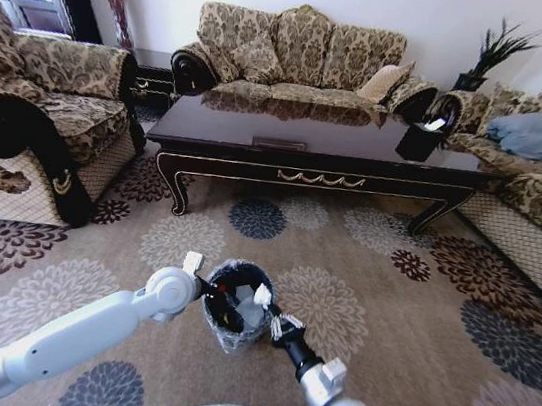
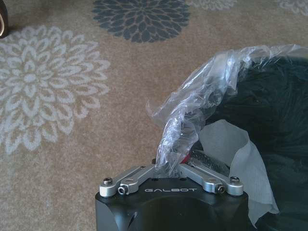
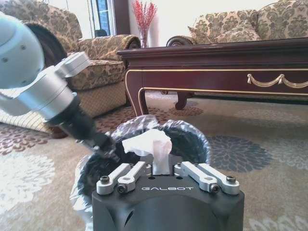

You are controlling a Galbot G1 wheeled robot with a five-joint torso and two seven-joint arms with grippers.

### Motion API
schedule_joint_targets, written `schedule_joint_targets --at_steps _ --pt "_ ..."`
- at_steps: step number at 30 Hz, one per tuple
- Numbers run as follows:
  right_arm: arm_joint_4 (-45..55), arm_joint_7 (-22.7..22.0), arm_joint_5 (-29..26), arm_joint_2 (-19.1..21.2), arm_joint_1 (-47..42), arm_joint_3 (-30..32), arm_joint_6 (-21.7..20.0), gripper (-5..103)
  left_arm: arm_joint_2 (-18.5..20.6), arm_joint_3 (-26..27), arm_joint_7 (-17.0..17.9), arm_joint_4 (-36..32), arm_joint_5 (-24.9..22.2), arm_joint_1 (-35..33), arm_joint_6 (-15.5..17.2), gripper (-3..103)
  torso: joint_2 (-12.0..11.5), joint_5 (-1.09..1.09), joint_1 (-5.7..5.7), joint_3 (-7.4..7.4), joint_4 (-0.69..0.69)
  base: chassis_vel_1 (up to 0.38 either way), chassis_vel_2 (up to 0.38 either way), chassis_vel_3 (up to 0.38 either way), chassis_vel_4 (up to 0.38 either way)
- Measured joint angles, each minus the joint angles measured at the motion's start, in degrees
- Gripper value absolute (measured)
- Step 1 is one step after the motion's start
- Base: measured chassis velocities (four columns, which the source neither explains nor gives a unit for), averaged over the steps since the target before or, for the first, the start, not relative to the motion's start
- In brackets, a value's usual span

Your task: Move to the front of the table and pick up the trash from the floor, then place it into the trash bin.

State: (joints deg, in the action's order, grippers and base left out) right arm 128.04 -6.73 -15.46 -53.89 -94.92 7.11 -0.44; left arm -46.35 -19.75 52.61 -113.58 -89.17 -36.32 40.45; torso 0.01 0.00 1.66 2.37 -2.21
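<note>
At the left of the head view, a patterned armchair is seen on the floral carpet. The left gripper is reached in over the near-left rim of the trash bin, which stands on the carpet just ahead of the robot and well short of the table. In the left wrist view the left gripper is seen drawn in around crinkled clear plastic with a bit of red showing in it; whether this is the bin's plastic liner or a bottle cannot be told, and a white tissue is seen just beside it at the bin's edge. The right gripper is held at the bin's near-right rim, and a crumpled white tissue is pinched in it above the opening. In the right wrist view the right gripper is seen closed narrowly on that tissue, with the bin directly behind it and the left arm's black gripper dipping into the bin from the other side. A sofa is set behind the table, and another sofa with a blue cushion is seen at the far right.
</note>
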Motion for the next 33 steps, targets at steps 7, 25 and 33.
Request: schedule_joint_targets --at_steps 7,25,33 --pt "0.4 1.6 1.4 0.3 -2.5 1.7 0.4 47 -0.9 -0.3 0.4 -0.2 0.4 -0.5 0.0 0 0.0 0.00 0.00 0.00 0.00 0.000 0.000 0.000 0.000" --pt "-2.7 1.2 1.0 0.0 -0.1 3.3 0.8 100 -0.4 2.4 0.0 -1.1 1.2 -3.3 0.0 0 0.0 0.00 0.00 0.00 0.00 0.000 0.000 0.000 0.000" --pt "-1.3 -0.8 -5.1 -1.7 -1.0 9.2 0.9 100 4.1 10.9 -1.4 -1.1 3.0 -8.0 -0.2 0 0.0 0.00 0.00 0.00 0.02 0.000 0.000 0.000 0.000"
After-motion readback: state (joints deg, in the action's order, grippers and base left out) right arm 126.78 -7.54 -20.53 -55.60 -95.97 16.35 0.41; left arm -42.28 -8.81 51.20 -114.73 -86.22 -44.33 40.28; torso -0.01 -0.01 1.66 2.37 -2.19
